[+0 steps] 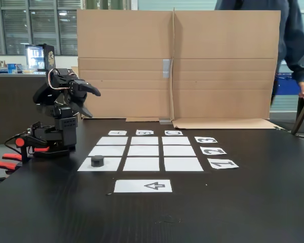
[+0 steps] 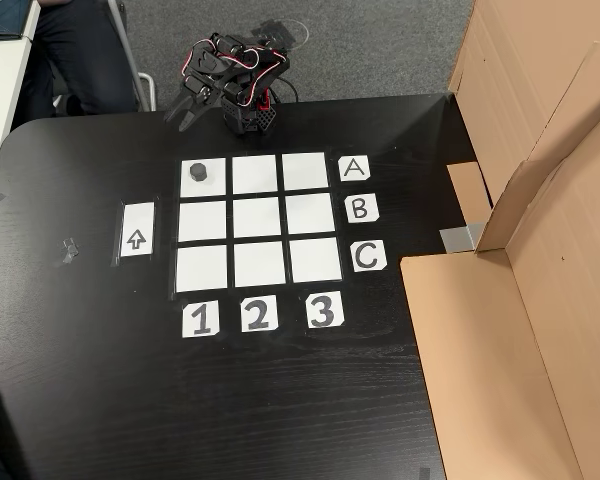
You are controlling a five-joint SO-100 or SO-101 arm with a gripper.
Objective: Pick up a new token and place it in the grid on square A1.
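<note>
A dark, matte wooden table (image 2: 80,380) carries creased brown cardboard sheets (image 1: 177,66), standing folded behind the layout. The grid (image 2: 258,222) is nine flat white paper rectangles, edged by lettered and numbered paper labels. The black plastic arm is folded back at the table edge, its gripper (image 2: 183,108) raised and empty; the fingers are parted. Below and just beyond the fingertips, the token (image 2: 199,172), a squat matte black puck, rests on square A1 (image 2: 206,180).
</note>
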